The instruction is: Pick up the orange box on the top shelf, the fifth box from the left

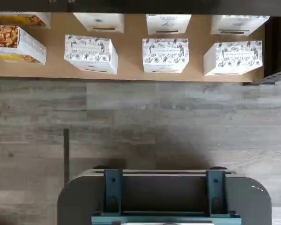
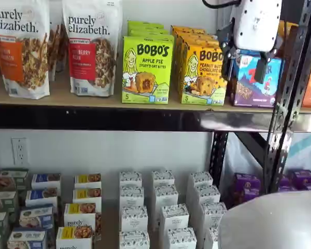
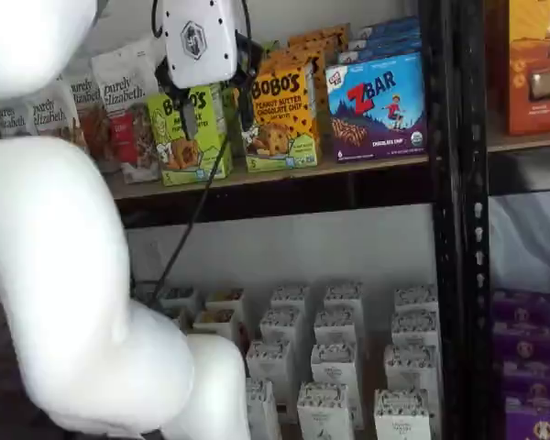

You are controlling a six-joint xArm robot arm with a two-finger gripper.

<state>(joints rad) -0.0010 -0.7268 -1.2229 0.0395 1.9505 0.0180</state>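
Observation:
The orange box stands upright on the top shelf, at the front of a row of like boxes. It also shows in a shelf view, printed "BOBO'S Peanut Butter Chocolate Chip". My gripper, a white body with two black fingers, hangs in front of the shelf at box height. A gap shows between the fingers, so it is open and empty. It covers the orange box's right edge in one shelf view and stands before the green box in the other. The wrist view shows neither the box nor the fingers.
A lime-green Apple Pie box stands left of the orange box and a blue ZBar box right of it. Granola bags fill the shelf's left. A black perforated upright rises at the right. Small white boxes stand on the lower level.

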